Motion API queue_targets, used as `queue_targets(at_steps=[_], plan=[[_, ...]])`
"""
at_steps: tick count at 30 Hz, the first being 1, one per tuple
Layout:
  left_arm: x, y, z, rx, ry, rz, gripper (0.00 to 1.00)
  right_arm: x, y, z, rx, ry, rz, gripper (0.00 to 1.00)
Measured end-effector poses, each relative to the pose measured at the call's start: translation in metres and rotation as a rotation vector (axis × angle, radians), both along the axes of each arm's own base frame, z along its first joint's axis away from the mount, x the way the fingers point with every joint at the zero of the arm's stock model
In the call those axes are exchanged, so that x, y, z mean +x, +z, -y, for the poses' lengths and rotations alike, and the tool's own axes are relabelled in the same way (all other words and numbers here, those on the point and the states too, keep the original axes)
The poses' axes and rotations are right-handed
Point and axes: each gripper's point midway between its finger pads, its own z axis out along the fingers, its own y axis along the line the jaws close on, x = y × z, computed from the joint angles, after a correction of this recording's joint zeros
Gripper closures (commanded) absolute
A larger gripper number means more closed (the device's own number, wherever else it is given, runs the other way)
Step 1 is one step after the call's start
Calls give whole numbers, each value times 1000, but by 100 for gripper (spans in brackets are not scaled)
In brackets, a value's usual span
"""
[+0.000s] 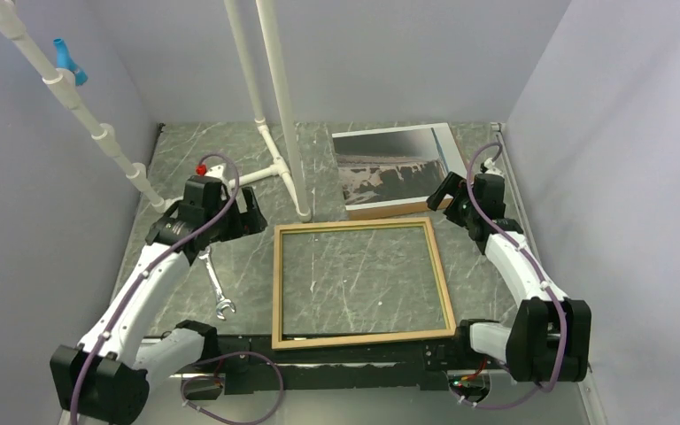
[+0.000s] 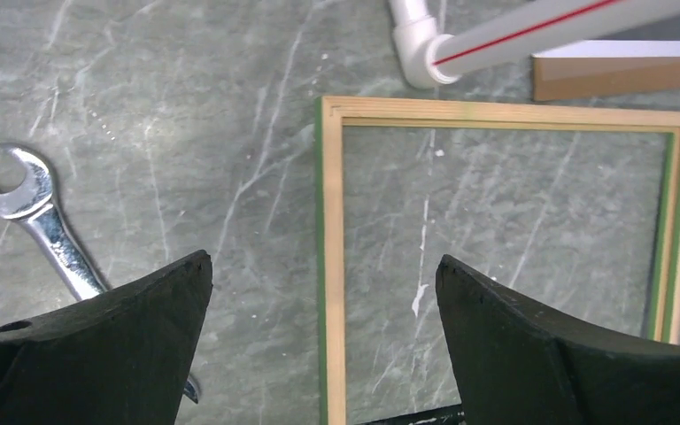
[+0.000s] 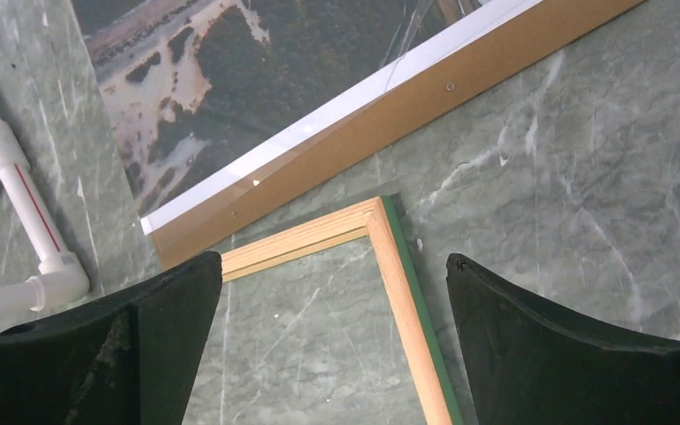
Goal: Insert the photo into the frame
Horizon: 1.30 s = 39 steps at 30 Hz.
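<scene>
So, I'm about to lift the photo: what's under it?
A brown backing board lies under the photo, only its near edge strip showing. The rest of it is covered by the print.

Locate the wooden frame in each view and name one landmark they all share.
Top external: the frame lies flat at centre, toward the near edge.
Left wrist: the frame fills the right half of the picture.
Right wrist: only one corner of the frame shows, at lower centre.
Shared landmark: the white pipe, beyond the frame.
</scene>
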Motion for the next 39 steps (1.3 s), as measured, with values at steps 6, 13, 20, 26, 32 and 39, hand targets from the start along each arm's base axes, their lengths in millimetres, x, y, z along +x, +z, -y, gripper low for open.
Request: queue_targets(at_steps=[6, 13, 20, 26, 32, 39], plan=[[-2, 32, 15, -70, -97, 147, 1, -9, 11, -1, 28, -17, 30, 0], [-2, 48, 28, -74, -233, 235, 1, -21, 0, -8, 57, 16, -32, 0], [-1, 51, 38, -69, -327, 250, 1, -30, 1, -16, 72, 70, -36, 0], [10, 76, 61, -40, -421, 295, 1, -42, -10, -33, 124, 142, -59, 0], [18, 83, 86, 0, -489, 312, 1, -53, -19, -52, 143, 209, -87, 0], [52, 81, 89, 42, -402, 306, 1, -61, -20, -57, 144, 229, -78, 0]])
